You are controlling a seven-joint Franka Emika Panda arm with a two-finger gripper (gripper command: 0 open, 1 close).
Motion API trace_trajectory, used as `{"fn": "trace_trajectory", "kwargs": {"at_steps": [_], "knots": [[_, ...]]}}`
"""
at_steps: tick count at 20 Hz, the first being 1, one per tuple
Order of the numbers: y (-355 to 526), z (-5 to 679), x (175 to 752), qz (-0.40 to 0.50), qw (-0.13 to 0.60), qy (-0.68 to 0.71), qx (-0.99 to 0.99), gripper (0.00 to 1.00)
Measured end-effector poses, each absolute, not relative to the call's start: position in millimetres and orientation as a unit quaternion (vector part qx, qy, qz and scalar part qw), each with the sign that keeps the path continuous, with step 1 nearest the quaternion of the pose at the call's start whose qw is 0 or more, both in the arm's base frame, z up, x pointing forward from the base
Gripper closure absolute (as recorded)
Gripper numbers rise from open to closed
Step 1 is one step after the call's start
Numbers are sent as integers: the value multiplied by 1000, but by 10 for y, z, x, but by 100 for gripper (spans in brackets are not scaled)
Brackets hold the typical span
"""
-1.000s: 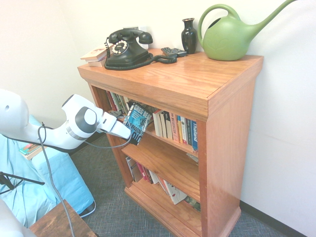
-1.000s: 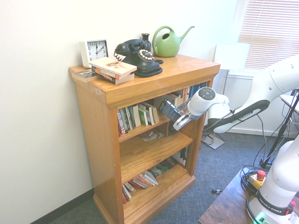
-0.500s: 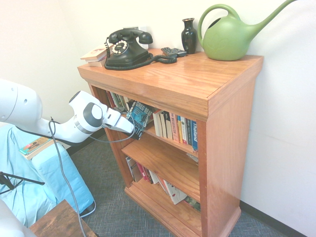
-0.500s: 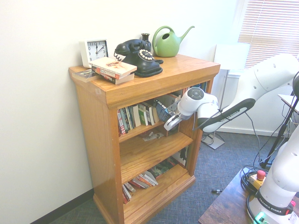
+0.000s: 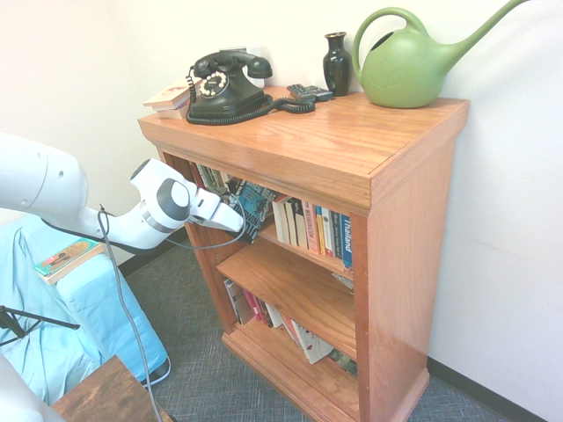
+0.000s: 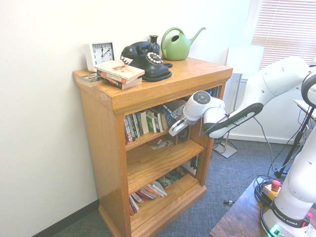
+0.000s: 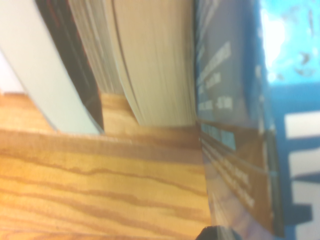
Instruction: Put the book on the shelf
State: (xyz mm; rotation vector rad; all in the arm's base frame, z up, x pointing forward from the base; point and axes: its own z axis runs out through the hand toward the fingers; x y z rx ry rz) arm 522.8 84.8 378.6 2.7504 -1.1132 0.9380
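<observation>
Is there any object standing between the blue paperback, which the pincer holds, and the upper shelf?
Nothing visible stands in front of the upper shelf where the pincer holds the blue paperback. Upright pale paperbacks stand beside it. What lies behind it, I cannot tell.

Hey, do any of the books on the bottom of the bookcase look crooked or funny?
Yes. On the bottom board, several books slump over sideways in a leaning pile instead of standing straight up. That looks messy, like they slid down. I can't see any spill there.
</observation>
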Motion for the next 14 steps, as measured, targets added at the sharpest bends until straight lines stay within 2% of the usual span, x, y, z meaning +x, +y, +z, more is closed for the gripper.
{"fn": "trace_trajectory", "kwargs": {"at_steps": [10,11,14], "knots": [[991,3852,5432,323,16,-351,879,100],[1002,3864,5457,325,15,-351,878,0],[1027,3886,5518,329,17,-351,876,0]]}}
